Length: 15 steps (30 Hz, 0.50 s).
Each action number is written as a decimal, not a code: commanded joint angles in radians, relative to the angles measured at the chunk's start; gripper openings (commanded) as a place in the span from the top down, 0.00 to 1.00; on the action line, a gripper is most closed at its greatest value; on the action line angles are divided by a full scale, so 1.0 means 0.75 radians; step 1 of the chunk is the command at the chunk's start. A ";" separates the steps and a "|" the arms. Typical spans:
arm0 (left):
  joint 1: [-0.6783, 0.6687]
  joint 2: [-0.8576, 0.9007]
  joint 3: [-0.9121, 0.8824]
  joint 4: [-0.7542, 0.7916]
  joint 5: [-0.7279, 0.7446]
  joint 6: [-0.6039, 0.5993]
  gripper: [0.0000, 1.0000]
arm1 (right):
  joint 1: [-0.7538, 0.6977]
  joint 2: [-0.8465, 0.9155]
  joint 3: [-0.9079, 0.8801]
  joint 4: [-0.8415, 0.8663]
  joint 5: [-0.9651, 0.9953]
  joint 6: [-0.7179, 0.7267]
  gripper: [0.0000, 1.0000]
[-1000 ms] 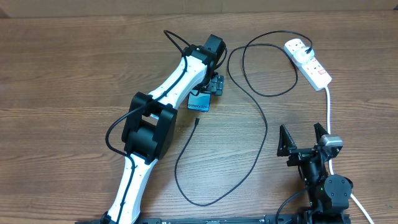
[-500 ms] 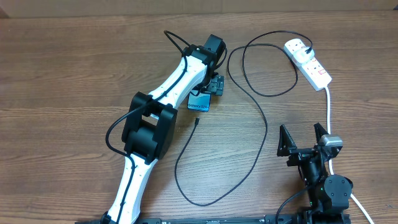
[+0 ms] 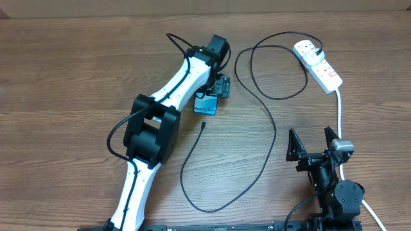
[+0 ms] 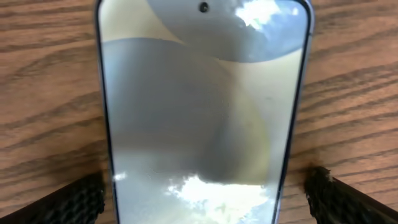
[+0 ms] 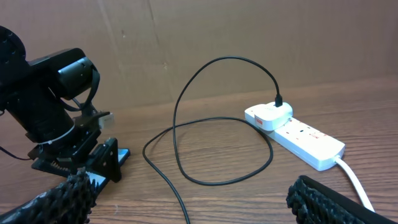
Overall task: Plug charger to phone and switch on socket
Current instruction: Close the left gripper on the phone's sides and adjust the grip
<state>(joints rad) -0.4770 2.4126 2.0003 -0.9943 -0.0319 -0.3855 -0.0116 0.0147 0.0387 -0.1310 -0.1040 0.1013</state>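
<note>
The phone (image 3: 205, 107) lies flat at the table's upper middle, its blue "Galaxy" end toward me. It fills the left wrist view (image 4: 199, 112). My left gripper (image 3: 217, 91) is open and straddles it, one finger on each side (image 4: 205, 202), with small gaps. The charger cable (image 3: 270, 138) loops across the table. Its loose connector tip (image 3: 203, 126) lies just below the phone, and its other end is plugged into the socket (image 3: 319, 64) at the upper right. My right gripper (image 3: 311, 138) is open and empty at the lower right, far from all of these.
The socket's thick white cord (image 3: 339, 112) runs down past my right arm. In the right wrist view, the cable loop (image 5: 221, 183) lies ahead, the socket (image 5: 298, 134) sits to the right, and a brown wall stands behind.
My left wrist has shifted slightly to the left over the phone. The phone, cable and right arm have not moved.
</note>
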 commanded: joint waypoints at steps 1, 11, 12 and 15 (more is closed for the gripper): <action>0.028 0.027 -0.052 -0.005 0.052 0.021 0.00 | 0.007 -0.014 -0.009 0.006 0.008 0.005 0.00; -0.026 0.027 -0.055 -0.014 -0.073 0.015 0.00 | 0.007 -0.014 -0.009 0.006 0.008 0.005 0.00; -0.029 0.027 -0.055 -0.014 -0.077 0.015 0.00 | 0.007 -0.014 -0.009 0.006 0.008 0.005 0.00; -0.031 0.027 -0.055 -0.015 -0.075 0.005 0.00 | 0.007 -0.014 -0.009 0.006 0.008 0.005 0.00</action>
<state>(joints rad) -0.4847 2.4107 1.9957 -0.9962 -0.0578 -0.3859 -0.0116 0.0147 0.0387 -0.1314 -0.1040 0.1013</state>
